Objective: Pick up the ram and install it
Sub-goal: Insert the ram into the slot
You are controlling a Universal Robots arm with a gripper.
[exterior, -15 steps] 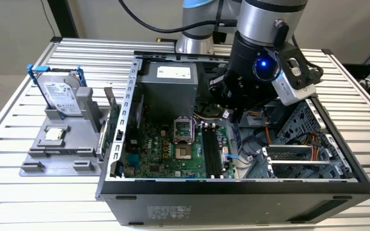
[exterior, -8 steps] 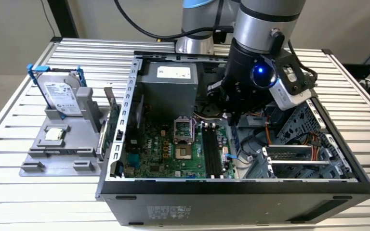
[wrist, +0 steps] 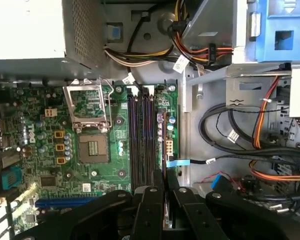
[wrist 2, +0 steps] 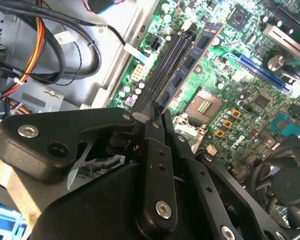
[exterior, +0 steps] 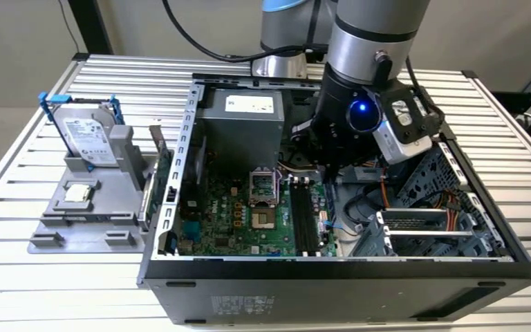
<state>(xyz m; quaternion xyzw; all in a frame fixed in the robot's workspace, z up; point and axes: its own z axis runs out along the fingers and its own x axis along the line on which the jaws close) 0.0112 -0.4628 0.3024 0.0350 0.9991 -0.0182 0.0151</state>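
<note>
Evidently clenched on the ram [wrist 2: 202, 47], with the hand [wrist 2: 155, 114] pinching its flat faces and the stick seen edge-on. Looks light, stiff and fragile: best taken by the bare board, off chips and contacts, and never flexed. Hangs close over the dark memory slots [wrist: 141, 135] of the motherboard [wrist: 120, 172], parallel to them; contact unclear. Farther out, all within the open computer case [exterior: 339, 273] on the desk [exterior: 63, 290].

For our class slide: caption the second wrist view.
Gripper inside the open computer case, jaws over the motherboard's memory slots, holding a blue module.
</note>
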